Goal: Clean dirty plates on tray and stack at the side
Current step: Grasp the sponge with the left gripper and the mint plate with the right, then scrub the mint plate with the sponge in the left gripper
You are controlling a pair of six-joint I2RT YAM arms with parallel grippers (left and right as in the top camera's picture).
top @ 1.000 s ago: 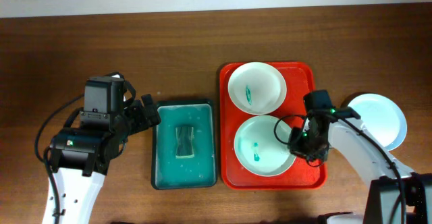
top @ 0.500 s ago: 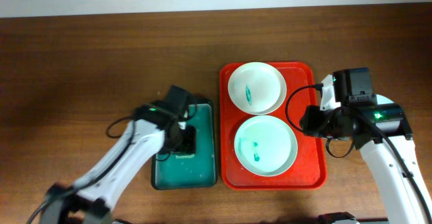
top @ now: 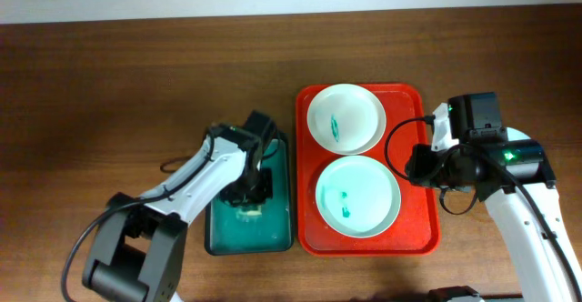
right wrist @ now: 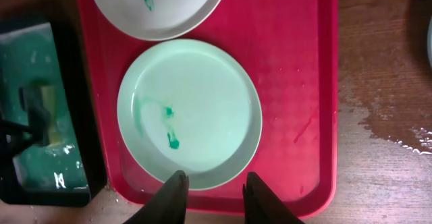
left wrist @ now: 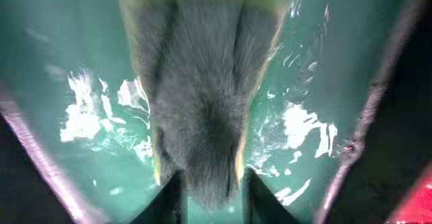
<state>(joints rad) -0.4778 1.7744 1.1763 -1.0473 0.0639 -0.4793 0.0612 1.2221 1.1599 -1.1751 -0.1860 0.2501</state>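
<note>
Two dirty plates lie on the red tray (top: 414,234): a white plate (top: 344,118) at the back and a pale green plate (top: 357,196) (right wrist: 192,113) in front, both with green smears. My left gripper (top: 250,193) (left wrist: 210,196) is down in the green water tub (top: 218,238), its fingers pinching the end of the grey sponge (left wrist: 202,109). My right gripper (top: 420,167) (right wrist: 212,190) hangs open and empty above the tray's right side, clear of the green plate. A light plate (top: 526,141) lies on the table right of the tray, mostly hidden by the right arm.
The tub stands against the tray's left edge. A wet patch (right wrist: 398,126) marks the wooden table right of the tray. The table's back and left parts are bare wood.
My left arm has swung into the tub and closed on the sponge. The right arm lifted off the green plate within the last second.
</note>
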